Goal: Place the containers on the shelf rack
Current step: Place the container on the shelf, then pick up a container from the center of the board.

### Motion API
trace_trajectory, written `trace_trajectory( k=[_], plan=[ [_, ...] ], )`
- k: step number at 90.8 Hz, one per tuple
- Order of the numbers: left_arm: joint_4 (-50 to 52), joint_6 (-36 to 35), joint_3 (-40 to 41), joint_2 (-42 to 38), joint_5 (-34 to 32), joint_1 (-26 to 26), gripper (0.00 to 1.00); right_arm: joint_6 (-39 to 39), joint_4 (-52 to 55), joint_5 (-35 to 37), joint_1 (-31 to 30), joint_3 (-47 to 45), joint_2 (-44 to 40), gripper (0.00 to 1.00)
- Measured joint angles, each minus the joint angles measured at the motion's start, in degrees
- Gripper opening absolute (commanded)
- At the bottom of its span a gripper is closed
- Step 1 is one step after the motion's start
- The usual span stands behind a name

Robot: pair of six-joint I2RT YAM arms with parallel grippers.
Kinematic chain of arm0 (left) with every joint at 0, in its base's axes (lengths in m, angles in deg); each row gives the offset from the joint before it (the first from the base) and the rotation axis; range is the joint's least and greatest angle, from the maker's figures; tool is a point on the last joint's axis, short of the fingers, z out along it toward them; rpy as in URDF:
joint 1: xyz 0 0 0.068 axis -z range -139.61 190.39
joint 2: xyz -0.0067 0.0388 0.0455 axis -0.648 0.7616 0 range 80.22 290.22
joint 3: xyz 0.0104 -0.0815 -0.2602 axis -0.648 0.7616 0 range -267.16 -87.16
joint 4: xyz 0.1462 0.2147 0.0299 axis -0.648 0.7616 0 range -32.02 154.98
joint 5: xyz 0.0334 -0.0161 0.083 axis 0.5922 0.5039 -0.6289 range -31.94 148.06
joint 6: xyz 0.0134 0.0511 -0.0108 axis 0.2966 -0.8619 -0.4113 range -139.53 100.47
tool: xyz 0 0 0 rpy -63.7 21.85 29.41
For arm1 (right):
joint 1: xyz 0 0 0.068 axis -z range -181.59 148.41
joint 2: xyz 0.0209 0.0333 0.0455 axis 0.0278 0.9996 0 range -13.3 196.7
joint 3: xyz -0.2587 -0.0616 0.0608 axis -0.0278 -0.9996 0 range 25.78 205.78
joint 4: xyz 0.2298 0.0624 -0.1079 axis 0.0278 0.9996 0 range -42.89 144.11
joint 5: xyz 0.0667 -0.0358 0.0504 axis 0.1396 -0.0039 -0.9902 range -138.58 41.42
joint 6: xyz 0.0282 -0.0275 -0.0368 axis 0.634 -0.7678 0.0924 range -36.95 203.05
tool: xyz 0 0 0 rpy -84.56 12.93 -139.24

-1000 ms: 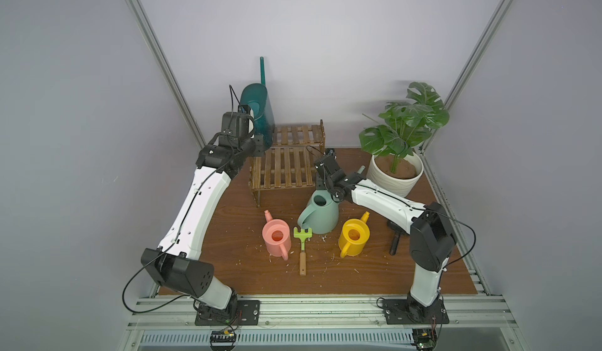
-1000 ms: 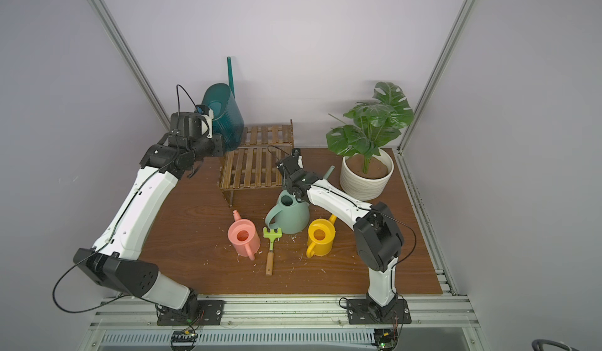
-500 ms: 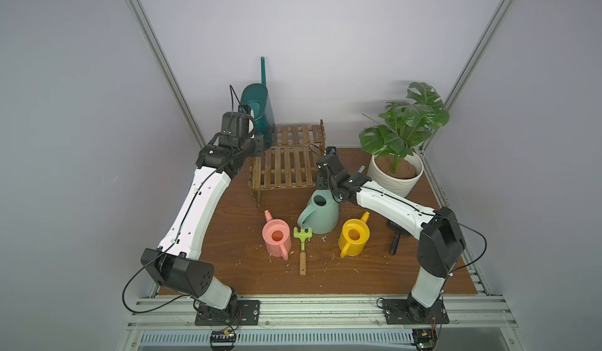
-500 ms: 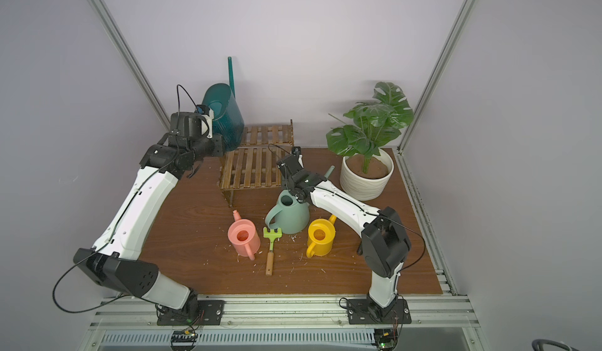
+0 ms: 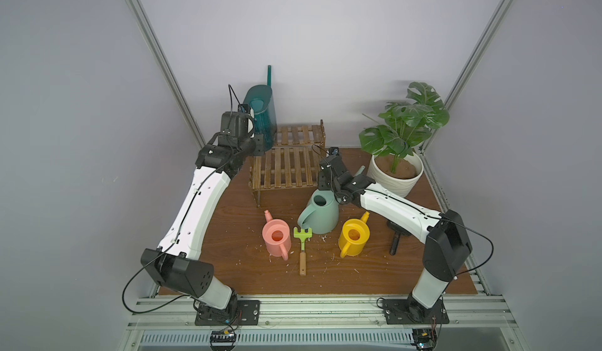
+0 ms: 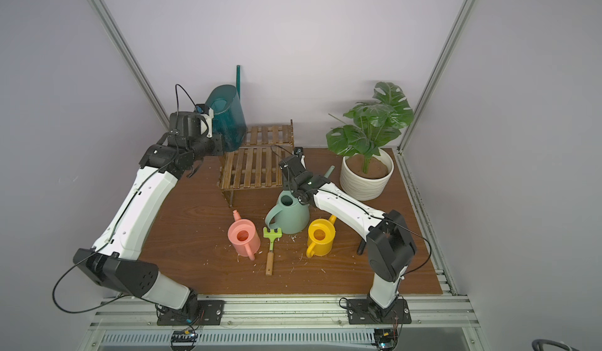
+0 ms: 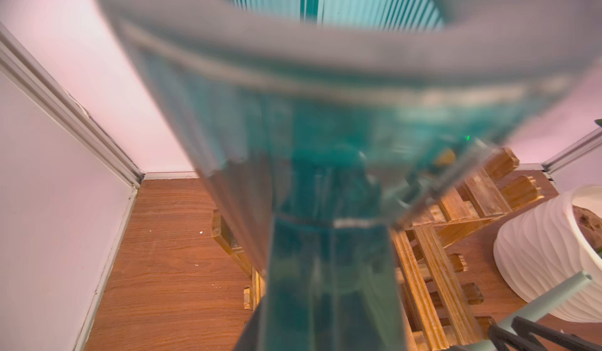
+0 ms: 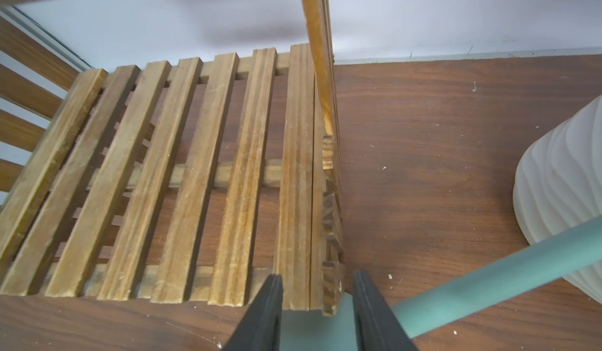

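Mint green conical plastic watering can (image 5: 321,214) directly beneath the right hand (image 8: 316,276).
Nearest, the small pink mug-like can (image 5: 276,237) and small yellow mug-like can (image 5: 354,237) stand on the wooden worktop (image 5: 234,222). Behind them, the hand's fingers (image 8: 260,313) are parted over the mint can's top, its long spout slanting rightward; the dark slatted wooden shelf rack (image 5: 286,170) lies just beyond. Farthest, the left hand (image 5: 259,141) meets the tall dark teal can (image 5: 264,115) by the upper tier, grip hidden.

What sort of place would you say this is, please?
Probably a lab robot cell staged as a gardening corner: plain walls in aluminium framing, two arms bolted to a rail, and watering cans beside a potted plant.
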Motion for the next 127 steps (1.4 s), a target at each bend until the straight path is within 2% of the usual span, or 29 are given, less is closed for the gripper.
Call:
trace_trajectory(
  k=[9,35,43,63,72,86,103,123,127],
  plan=[
    [-0.02,0.04,0.00,0.00,0.48,0.00,0.33,0.00,-0.24,0.00,0.00,-0.09,0.00,0.38],
    [-0.11,0.31,0.00,0.00,2.51,0.00,0.47,0.04,-1.03,-0.11,0.00,-0.96,-0.76,0.39],
    [-0.11,0.35,0.04,-0.15,2.91,0.00,0.54,0.11,-1.09,-0.24,0.00,-1.60,-1.92,0.39],
    [-0.35,0.44,2.69,-3.04,3.87,0.00,0.78,0.44,-1.99,-0.42,-0.50,-2.14,-6.54,0.40],
    [-0.31,0.31,5.27,-6.12,4.17,0.00,0.82,0.83,-1.84,0.04,-1.75,-2.14,-8.52,0.44],
    [-0.35,0.15,9.57,-12.55,6.03,-0.02,0.86,2.45,-0.37,2.32,-6.01,-2.73,-10.75,0.53],
    [-0.59,0.13,14.86,-19.34,10.01,-0.66,0.90,7.76,4.85,7.76,-14.93,-6.99,-15.37,0.64],
    [-1.14,0.37,23.30,-20.04,15.67,-3.98,0.95,15.50,9.79,12.02,-23.63,-8.66,-15.52,0.75],
    [-1.09,0.35,24.52,-19.54,16.39,-4.61,0.96,16.87,9.92,12.33,-24.76,-8.66,-14.60,0.81]
  ],
)
